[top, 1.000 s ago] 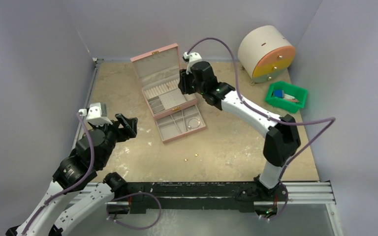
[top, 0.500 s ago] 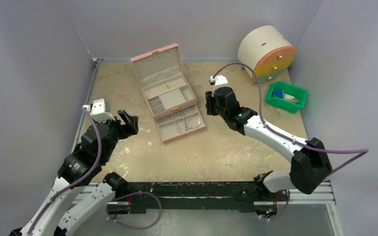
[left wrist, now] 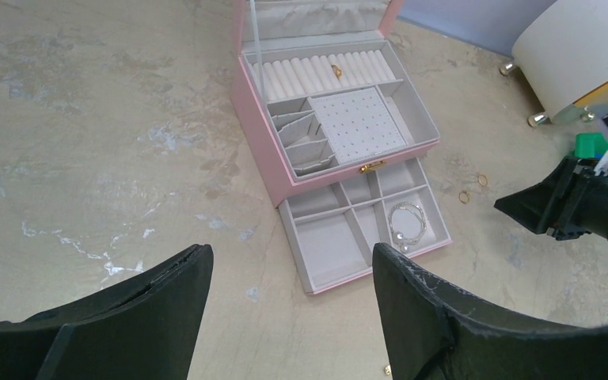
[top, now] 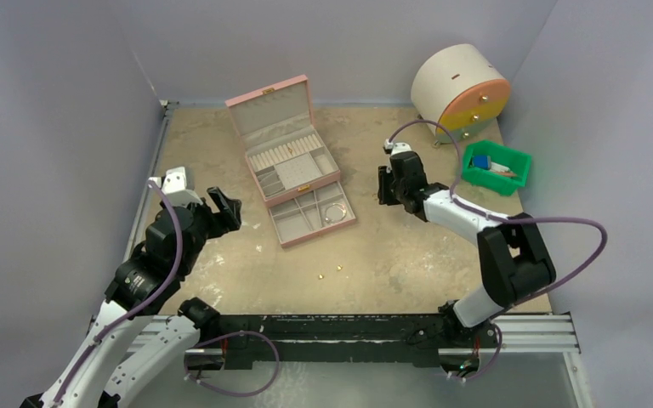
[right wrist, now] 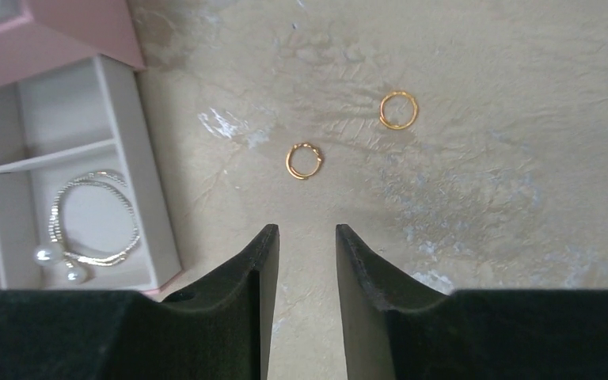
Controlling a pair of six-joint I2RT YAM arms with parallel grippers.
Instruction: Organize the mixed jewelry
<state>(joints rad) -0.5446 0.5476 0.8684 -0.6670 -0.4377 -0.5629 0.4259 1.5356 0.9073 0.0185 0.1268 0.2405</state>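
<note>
Rings (right wrist: 304,161) (right wrist: 398,109), two, gold, loose on table (top: 408,246) just ahead of right gripper (right wrist: 305,231); jaws narrowly parted, empty. Bracelet (right wrist: 95,218) in end compartment of drawer (left wrist: 328,252) pulled out of pink box (left wrist: 255,131). Third ring (left wrist: 336,71) on box's roll bars. Studs (top: 339,269) on table near drawer. Left gripper (left wrist: 291,261) spread wide, empty.

Plain lavender-grey walls (top: 59,102) close the scene at the left, top and right of the frame. Between them lies a beige, mottled tabletop (top: 408,255) with pale scuffs. A black-and-silver rail (top: 527,331) crosses the bottom. The light is soft and even.
</note>
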